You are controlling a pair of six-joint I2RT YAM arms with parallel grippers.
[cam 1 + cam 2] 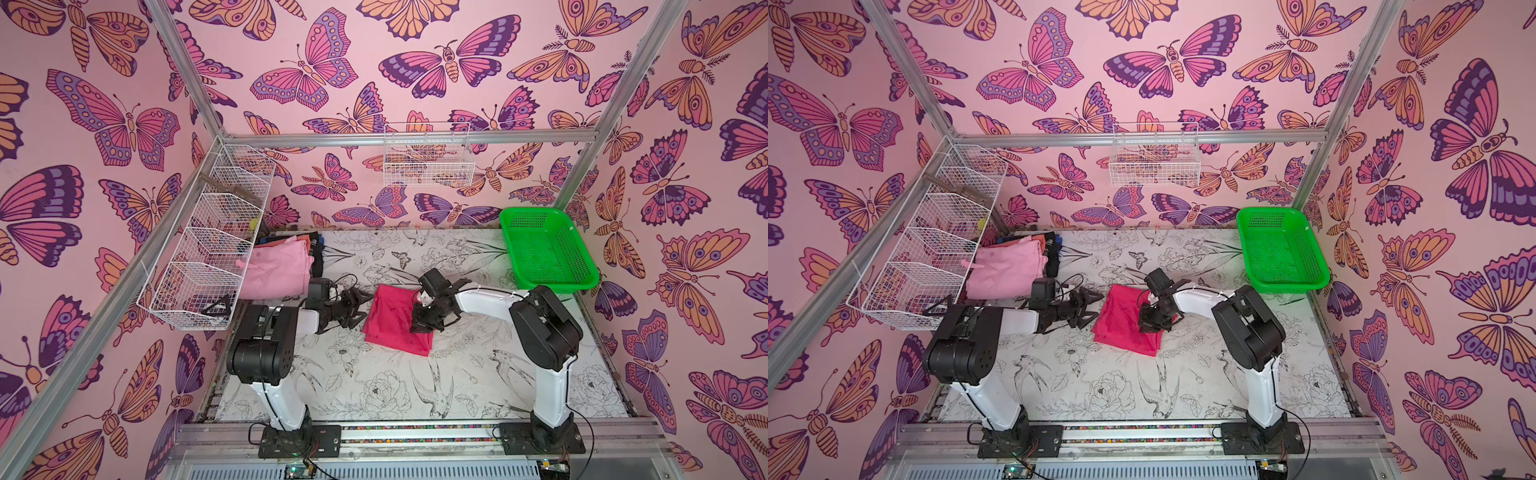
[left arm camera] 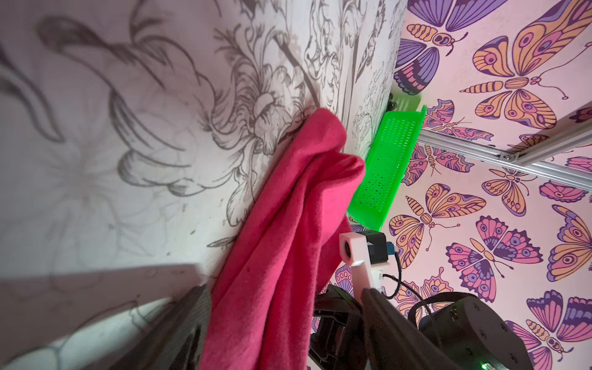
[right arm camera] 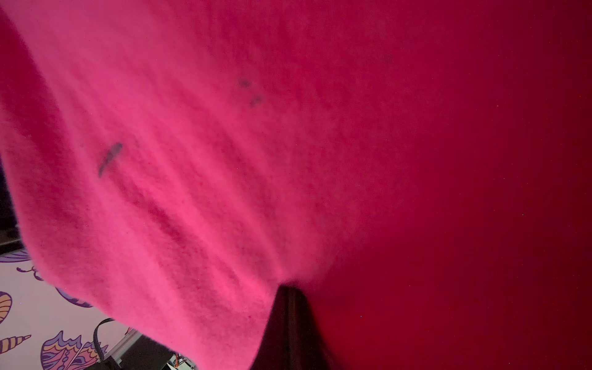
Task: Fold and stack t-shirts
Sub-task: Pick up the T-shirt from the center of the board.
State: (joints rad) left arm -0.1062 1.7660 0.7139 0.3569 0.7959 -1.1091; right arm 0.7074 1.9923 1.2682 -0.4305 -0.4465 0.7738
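A crimson t-shirt [image 1: 390, 328] [image 1: 1121, 324] lies folded in the middle of the table. My left gripper [image 1: 365, 310] [image 1: 1094, 310] is at its left edge, open; in the left wrist view a fold of the crimson cloth [image 2: 282, 240] runs loosely between the spread fingers [image 2: 179, 333]. My right gripper [image 1: 422, 328] [image 1: 1148, 328] points down onto the shirt's right side. It is shut on the crimson cloth [image 3: 224, 160], which fills the right wrist view. A light pink t-shirt [image 1: 276, 268] [image 1: 1007, 268] tops a stack at the back left, with orange and dark cloth [image 1: 305, 241] under it.
A green mesh basket [image 1: 546, 249] [image 1: 1281, 249] [image 2: 384, 166] stands at the back right corner. White wire baskets [image 1: 208, 249] hang along the left wall close to the stack, and another wire basket [image 1: 428, 156] hangs on the back wall. The floral table [image 1: 374, 386] stretches toward the arm bases.
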